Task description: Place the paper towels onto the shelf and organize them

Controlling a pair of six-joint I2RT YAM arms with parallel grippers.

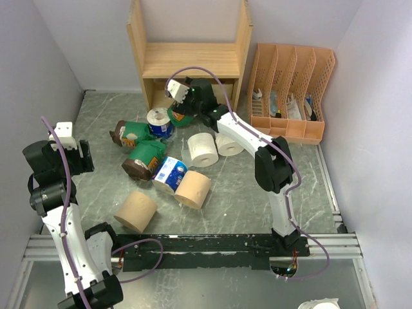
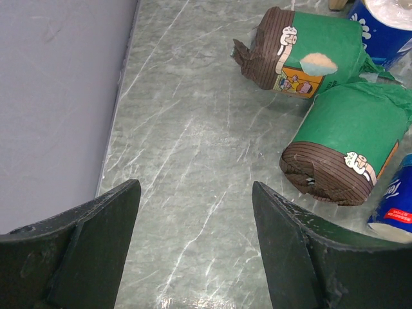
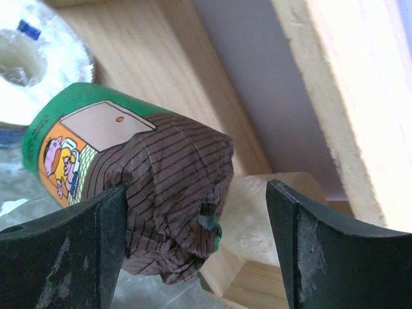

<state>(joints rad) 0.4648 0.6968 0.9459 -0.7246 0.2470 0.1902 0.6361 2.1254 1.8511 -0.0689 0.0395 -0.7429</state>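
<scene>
The light-wood shelf (image 1: 192, 59) stands at the back, the upper tier bare, a pale roll in the lower. My right gripper (image 1: 183, 106) is open at the shelf's lower front, around the brown-striped end of a green-wrapped roll (image 1: 181, 118). In the right wrist view the gripper (image 3: 196, 187) has that roll (image 3: 161, 174) against its left finger, with a gap to the right finger; shelf wood (image 3: 341, 84) is close behind. My left gripper (image 1: 82, 158) is open and empty at the left; in its wrist view (image 2: 195, 187) two green rolls (image 2: 302, 55) (image 2: 351, 138) lie ahead to the right.
On the floor lie a blue-and-white roll (image 1: 159, 122), another blue one (image 1: 170, 174), two white rolls (image 1: 203, 149) (image 1: 228, 143) and two tan rolls (image 1: 193, 188) (image 1: 136, 211). A peach file organizer (image 1: 290, 93) stands right of the shelf. A grey wall (image 2: 58, 96) lies to the left.
</scene>
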